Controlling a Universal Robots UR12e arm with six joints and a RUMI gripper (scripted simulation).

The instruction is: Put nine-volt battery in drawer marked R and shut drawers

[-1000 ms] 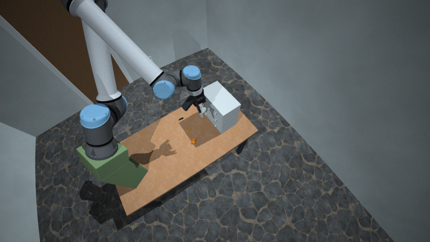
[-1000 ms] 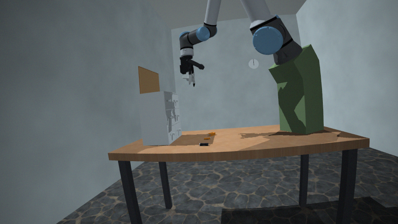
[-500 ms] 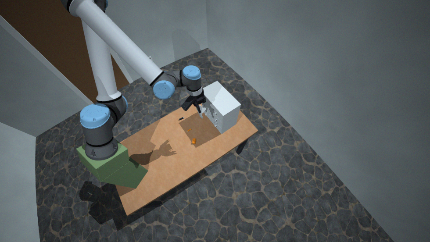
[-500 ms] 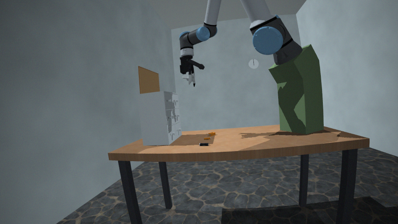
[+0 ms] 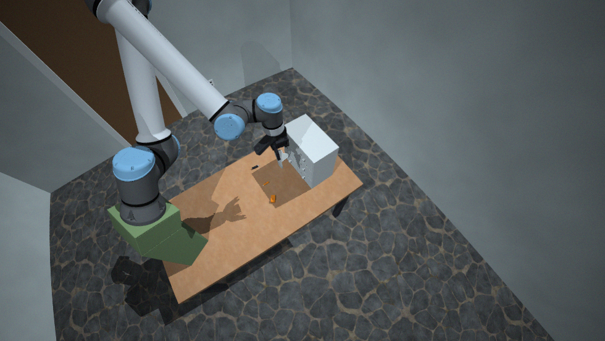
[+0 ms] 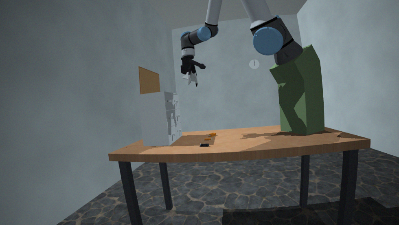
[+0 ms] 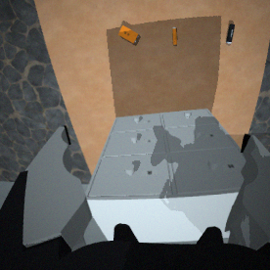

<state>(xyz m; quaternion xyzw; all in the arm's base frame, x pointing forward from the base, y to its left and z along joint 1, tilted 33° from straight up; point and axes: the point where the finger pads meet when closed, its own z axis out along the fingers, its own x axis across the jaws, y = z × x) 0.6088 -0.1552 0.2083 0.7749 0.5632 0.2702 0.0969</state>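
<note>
So the nine-volt battery is a stubby orange block with a darker end, lying on the table out in front of the chest, at far left in the wrist view. A skinny orange cylinder is to its right there, then a black one. The gripper is wide open above, holding nothing.
</note>
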